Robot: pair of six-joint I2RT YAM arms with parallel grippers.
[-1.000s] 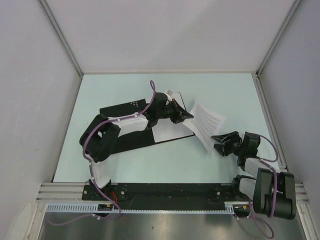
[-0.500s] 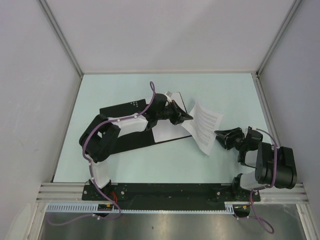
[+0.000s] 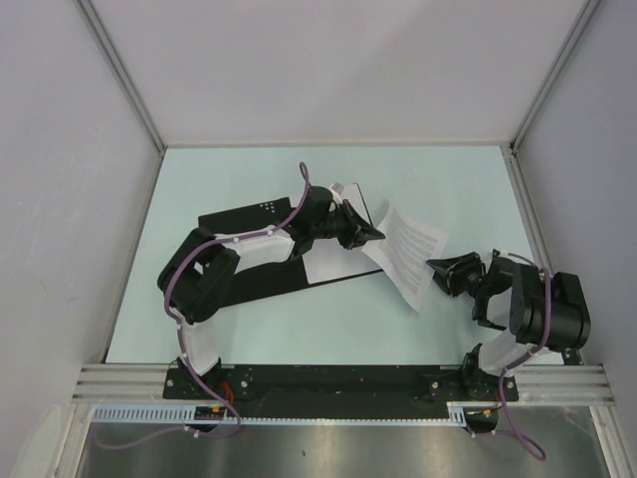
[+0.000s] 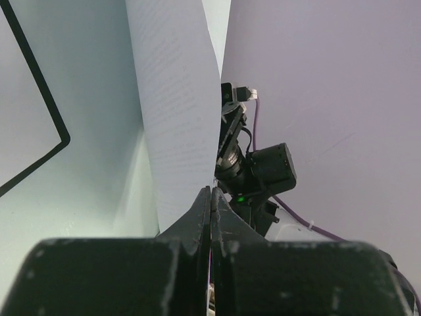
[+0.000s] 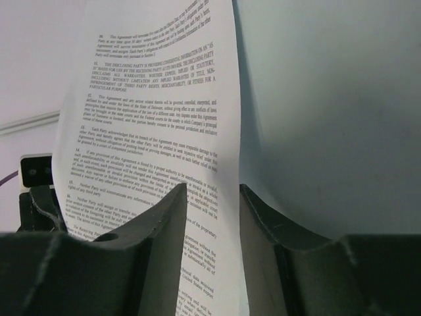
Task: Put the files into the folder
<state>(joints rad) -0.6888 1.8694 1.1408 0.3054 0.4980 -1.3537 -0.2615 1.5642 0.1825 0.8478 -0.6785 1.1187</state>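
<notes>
The folder [image 3: 261, 286] lies open on the table, black inside up, with a plain white sheet [image 3: 338, 265] on its right half. My left gripper [image 3: 375, 234] is shut on the left edge of a printed sheet [image 3: 410, 245] and holds it tilted above the table beside the folder. In the left wrist view the jaws [image 4: 210, 192] are pressed together on that sheet [image 4: 174, 99]. My right gripper [image 3: 436, 271] is open at the sheet's right edge. In the right wrist view the printed sheet [image 5: 151, 99] passes between its spread fingers [image 5: 212, 192].
Pale walls enclose the table on three sides, with metal rails at its left [image 3: 119, 70] and right [image 3: 547, 90]. The folder's black edge [image 4: 41, 99] shows in the left wrist view. The right arm [image 4: 263, 171] stands just to the right of the held sheet.
My right arm has folded back and its gripper has moved slightly along the printed sheet's right edge. The sheet has shifted a little. The left arm has stayed still.
</notes>
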